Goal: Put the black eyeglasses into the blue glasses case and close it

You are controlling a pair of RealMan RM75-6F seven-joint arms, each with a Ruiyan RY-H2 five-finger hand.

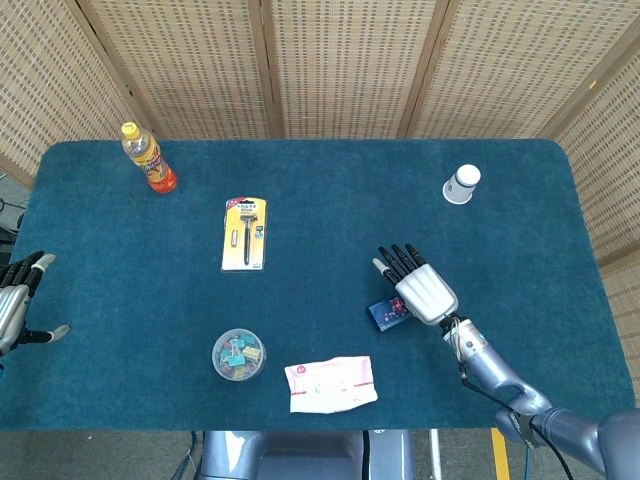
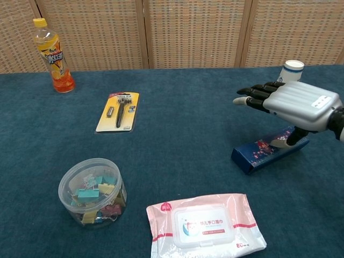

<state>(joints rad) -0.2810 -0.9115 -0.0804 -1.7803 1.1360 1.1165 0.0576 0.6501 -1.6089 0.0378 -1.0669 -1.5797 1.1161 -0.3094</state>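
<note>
Two hands show. The right hand (image 2: 301, 105), a ribbed silver shell with black fingers (image 2: 257, 95), hovers palm-down over the blue glasses case (image 2: 269, 150), its fingers stretched flat and apart, holding nothing; only its thumb reaches down to the case's top. The left hand (image 1: 14, 300) sits at the desk's 9 o'clock edge in the head view, fingers spread and empty.

That case is a long, boxy blue shape with a printed floral pattern on its side, lying at about 4 o'clock on the desk (image 1: 330, 200) in the head view; its lid looks down. The black eyeglasses cannot be seen in either view.

Elsewhere, a round clear plastic tub of coloured binder clips (image 2: 92, 192) stands at 7 o'clock, and a soft pink-and-white wet-wipe pack (image 2: 205, 225) lies at 6 o'clock. A razor on a yellow card blister (image 2: 118, 110) lies flat near 10 o'clock, a plastic bottle of orange drink (image 2: 51, 55) with a yellow cap stands at 11 o'clock, and a white paper cup (image 1: 461, 184) stands at 2 o'clock.

Deep teal, felt-like cloth covers the desk. Behind it run woven rattan screens (image 1: 340, 60) in wooden frames.
</note>
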